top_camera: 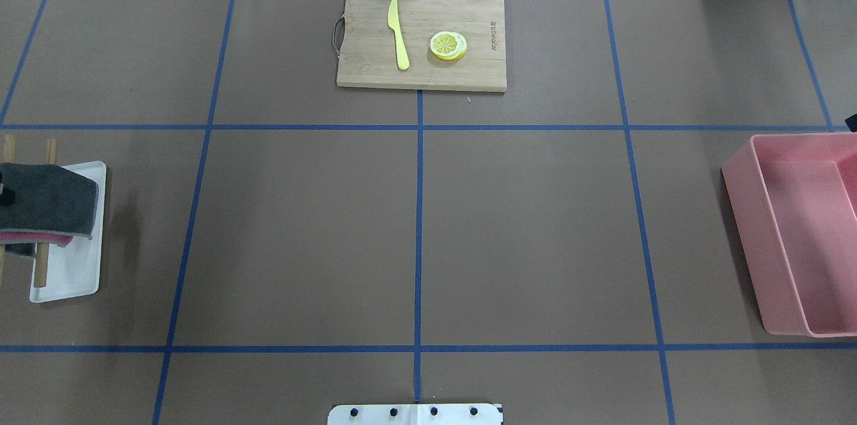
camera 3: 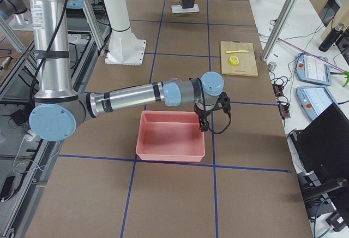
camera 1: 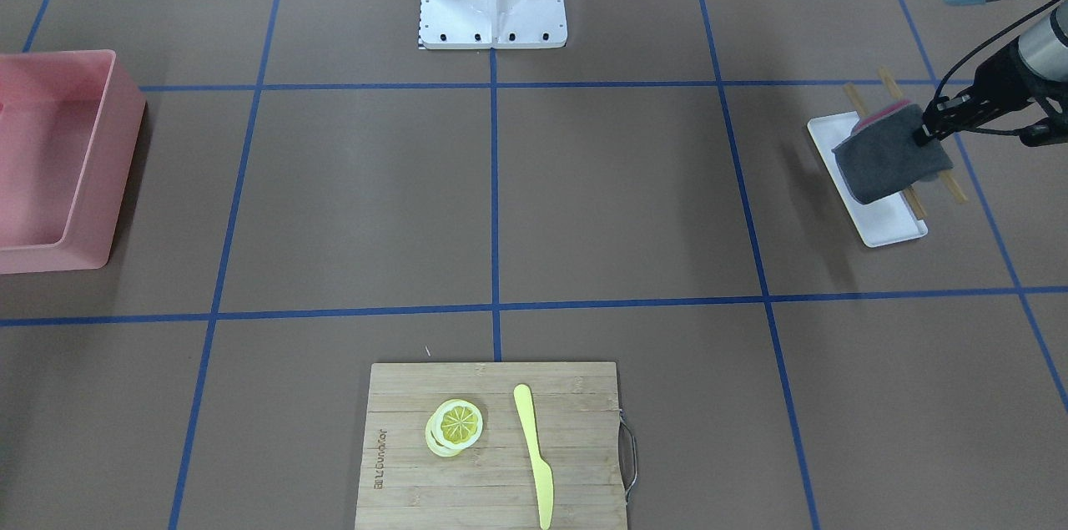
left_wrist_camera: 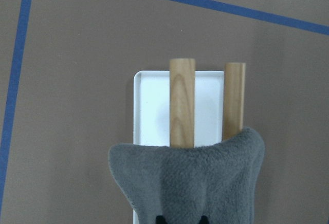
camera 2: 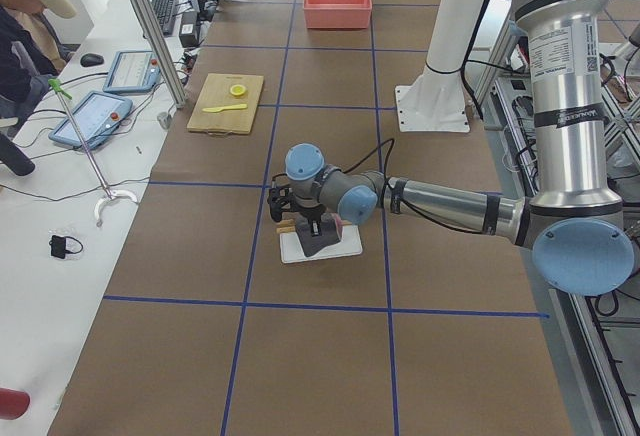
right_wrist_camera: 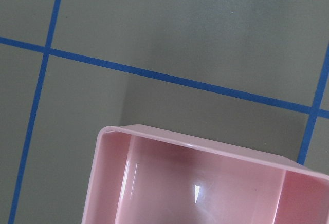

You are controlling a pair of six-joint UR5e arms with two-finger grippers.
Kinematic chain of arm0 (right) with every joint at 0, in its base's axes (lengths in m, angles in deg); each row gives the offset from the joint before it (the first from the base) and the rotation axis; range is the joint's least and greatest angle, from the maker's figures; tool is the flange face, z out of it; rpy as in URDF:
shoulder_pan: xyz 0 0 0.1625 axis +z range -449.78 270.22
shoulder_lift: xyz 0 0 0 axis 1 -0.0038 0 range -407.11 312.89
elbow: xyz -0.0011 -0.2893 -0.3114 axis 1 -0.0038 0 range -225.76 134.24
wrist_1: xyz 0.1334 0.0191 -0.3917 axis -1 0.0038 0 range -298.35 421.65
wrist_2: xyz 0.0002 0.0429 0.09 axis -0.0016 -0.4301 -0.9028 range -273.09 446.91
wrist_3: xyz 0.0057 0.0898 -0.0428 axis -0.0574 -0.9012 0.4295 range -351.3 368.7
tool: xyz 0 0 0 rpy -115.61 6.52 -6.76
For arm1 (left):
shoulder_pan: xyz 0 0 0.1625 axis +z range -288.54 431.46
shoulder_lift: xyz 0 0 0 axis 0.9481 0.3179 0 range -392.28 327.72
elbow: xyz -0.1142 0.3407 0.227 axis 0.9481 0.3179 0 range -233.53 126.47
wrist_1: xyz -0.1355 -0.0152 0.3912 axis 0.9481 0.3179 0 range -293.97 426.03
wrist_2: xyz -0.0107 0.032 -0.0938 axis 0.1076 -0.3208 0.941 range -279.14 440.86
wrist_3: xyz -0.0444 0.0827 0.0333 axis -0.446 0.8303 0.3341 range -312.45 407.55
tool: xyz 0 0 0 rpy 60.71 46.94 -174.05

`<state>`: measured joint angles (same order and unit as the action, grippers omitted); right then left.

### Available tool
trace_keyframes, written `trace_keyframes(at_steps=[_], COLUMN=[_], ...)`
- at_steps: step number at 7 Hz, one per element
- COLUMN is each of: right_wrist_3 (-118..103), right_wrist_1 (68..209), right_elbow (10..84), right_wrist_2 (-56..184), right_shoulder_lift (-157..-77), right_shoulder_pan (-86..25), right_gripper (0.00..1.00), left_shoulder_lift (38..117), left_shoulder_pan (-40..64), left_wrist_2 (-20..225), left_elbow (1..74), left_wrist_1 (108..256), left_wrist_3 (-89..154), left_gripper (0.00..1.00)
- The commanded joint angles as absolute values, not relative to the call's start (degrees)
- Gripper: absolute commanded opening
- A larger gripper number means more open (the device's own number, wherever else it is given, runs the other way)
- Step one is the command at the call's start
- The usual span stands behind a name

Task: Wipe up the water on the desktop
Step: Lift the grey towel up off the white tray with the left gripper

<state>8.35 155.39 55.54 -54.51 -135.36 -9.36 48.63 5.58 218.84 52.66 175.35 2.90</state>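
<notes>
The brown desktop point(top_camera: 301, 231) is crossed by blue tape lines; I see no water on it. My left gripper point(camera 1: 926, 133) is shut on a grey cloth point(camera 1: 884, 167) and holds it over a white tray point(camera 1: 889, 225) at the table's left end. The left wrist view shows the grey cloth point(left_wrist_camera: 190, 183) pinched between my fingertips point(left_wrist_camera: 159, 219), draped over two wooden rods point(left_wrist_camera: 182, 100) that run along the tray point(left_wrist_camera: 151, 106). A pink cloth point(top_camera: 37, 237) lies under the grey one. My right gripper point(camera 3: 203, 126) hovers over the far rim of a pink bin point(camera 3: 169, 153); it is open.
The pink bin point(top_camera: 743, 224) stands at the right end of the table. A bamboo cutting board point(top_camera: 469, 73) with a yellow knife point(top_camera: 399, 33) and a lemon slice point(top_camera: 448, 45) lies at the far middle. The white robot base point(camera 1: 492, 12) stands at the near middle.
</notes>
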Motion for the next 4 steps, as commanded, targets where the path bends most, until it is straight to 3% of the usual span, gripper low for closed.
trace_keyframes(at_steps=[1, 4], right_wrist_3=[8.17, 8.17], right_wrist_1=[155.35, 155.43], right_elbow=[55.66, 55.75], right_wrist_2=[-54.51, -54.51], right_shoulder_lift=[-135.18, -135.09], right_shoulder_pan=[-9.36, -9.36], right_gripper=[1.0, 1.0], left_shoulder_lift=[48.14, 47.96], left_shoulder_pan=[5.02, 5.1], left_wrist_2=[220.6, 220.26], left_elbow=[55.53, 54.76], left_wrist_1=[175.1, 175.1], left_wrist_3=[2.9, 2.99], left_gripper=[0.0, 0.0])
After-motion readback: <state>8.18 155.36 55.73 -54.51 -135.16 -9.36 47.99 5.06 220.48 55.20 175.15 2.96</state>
